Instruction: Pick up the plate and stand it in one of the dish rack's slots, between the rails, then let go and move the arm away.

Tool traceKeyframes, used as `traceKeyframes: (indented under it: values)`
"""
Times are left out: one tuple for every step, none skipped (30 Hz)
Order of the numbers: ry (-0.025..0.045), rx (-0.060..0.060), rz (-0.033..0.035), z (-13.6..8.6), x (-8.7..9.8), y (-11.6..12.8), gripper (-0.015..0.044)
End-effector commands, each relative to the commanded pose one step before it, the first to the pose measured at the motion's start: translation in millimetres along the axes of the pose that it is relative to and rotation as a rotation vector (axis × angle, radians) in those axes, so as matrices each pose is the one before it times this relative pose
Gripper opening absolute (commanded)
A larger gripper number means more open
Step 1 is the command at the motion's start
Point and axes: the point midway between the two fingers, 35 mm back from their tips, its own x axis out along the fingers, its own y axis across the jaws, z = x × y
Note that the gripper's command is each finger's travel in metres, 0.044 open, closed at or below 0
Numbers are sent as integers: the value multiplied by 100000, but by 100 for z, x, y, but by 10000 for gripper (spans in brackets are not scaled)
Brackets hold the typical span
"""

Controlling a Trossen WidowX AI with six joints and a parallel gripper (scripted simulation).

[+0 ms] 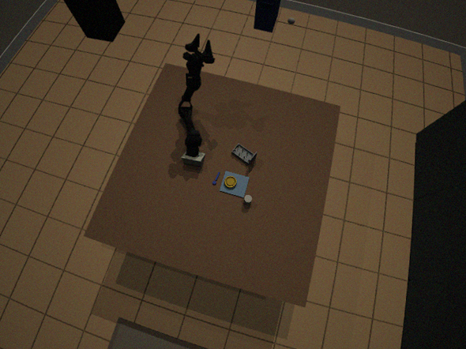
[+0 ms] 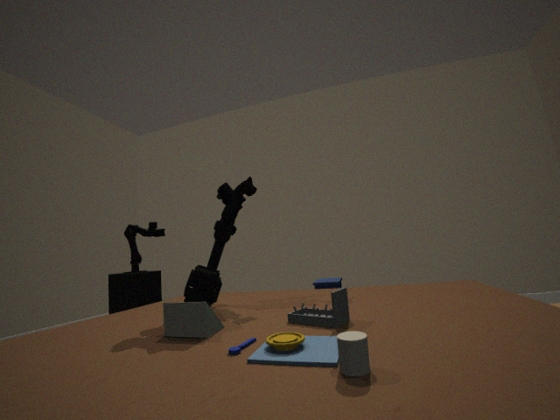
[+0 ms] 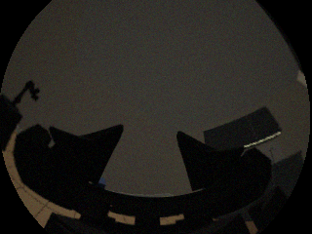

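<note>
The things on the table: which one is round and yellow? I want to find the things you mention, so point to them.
The plate [image 1: 230,182] [image 2: 284,340], lying flat on the blue board [image 1: 241,186] [image 2: 318,354]; no other tabletop thing is yellow.

Blue spoon [image 1: 216,178] [image 2: 241,346]: lies on the brown table [image 1: 211,218] [image 2: 180,384], just beside the light-blue mat.
Light-blue mat [image 1: 240,185] [image 2: 316,350]: lies flat.
Whitish cylinder [image 1: 248,198] [image 2: 353,353]: stands upright by a mat corner.
Gray wedge-sided block [image 1: 193,159] [image 2: 187,319]: sits on the tabletop, left of the spoon in the exterior view.
Small round object [image 1: 291,21]: rests on the tiled floor [image 1: 351,230], near a blue box [image 1: 267,9].

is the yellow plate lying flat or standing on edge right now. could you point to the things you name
Flat: the exterior view shows the plate [image 1: 229,182] [image 2: 285,341] resting level, rim upward, on the blue board [image 1: 241,188] [image 2: 318,353].
</note>
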Motion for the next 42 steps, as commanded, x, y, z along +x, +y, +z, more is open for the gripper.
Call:
traceKeyframes:
  values:
    - [-149,-147,-389,71,34,-166,400]
    - [-444,-440,-1169,212,100,-498,400]
    - [-726,-732,-1954,349,164,-830,400]
    - [-851,-879,-2360,410,197,-1001,400]
    - [-791,-916,-2319,382,200,-964,400]
    - [-586,-1123,-2066,283,203,-765,400]
    - [-558,-1119,-2073,273,206,-766,400]
    - [-528,-1117,-2077,261,208,-766,400]
    - [-275,-1218,-1594,143,186,-479,400]
    - [-251,-1216,-1598,136,187,-480,400]
    - [-331,-1587,-2099,176,237,-640,400]
    - [-371,-2051,-2730,213,308,-832,400]
    - [-307,-2057,-2756,195,314,-838,400]
    - [-240,-2048,-2761,175,319,-838,400]
    - [-173,-2039,-2764,155,323,-838,400]
    - [-106,-2030,-2766,136,327,-837,400]
    - [-40,-2021,-2766,116,331,-835,400]
    - [27,-2013,-2765,97,335,-833,400]
    - [94,-2004,-2762,78,339,-830,400]
    - [161,-1995,-2757,59,343,-827,400]
    - [440,-1877,-2775,2,375,-837,400]
    - [515,-1877,-2770,-19,381,-835,400]
    - [587,-1870,-2755,-40,385,-829,400]
    - [659,-1864,-2738,-60,389,-823,400]
    - [730,-1858,-2718,-79,393,-816,400]
    - [801,-1852,-2697,-99,397,-809,400]
    - [871,-1846,-2674,-118,401,-801,400]
    - [940,-1840,-2650,-137,404,-793,400]
    - [1008,-1835,-2624,-155,408,-784,400]
    - [1075,-1829,-2596,-173,412,-775,400]
    - [988,-1943,-2623,-159,403,-795,400]
    - [1060,-1945,-2609,-177,409,-789,400]
    - [1127,-1938,-2579,-194,412,-779,400]
    - [1192,-1931,-2548,-211,416,-769,400]
    - [1257,-1924,-2515,-227,419,-758,400]
    - [1320,-1917,-2481,-243,422,-747,400]
    - [1383,-1910,-2445,-259,426,-736,400]
    - [1444,-1904,-2407,-274,429,-724,400]
    - [1504,-1897,-2368,-288,432,-712,400]
    - [1564,-1890,-2328,-302,435,-699,400]
    - [1655,451,-881,-373,376,-500,400]
    - [2116,591,-1124,-475,478,-640,400]
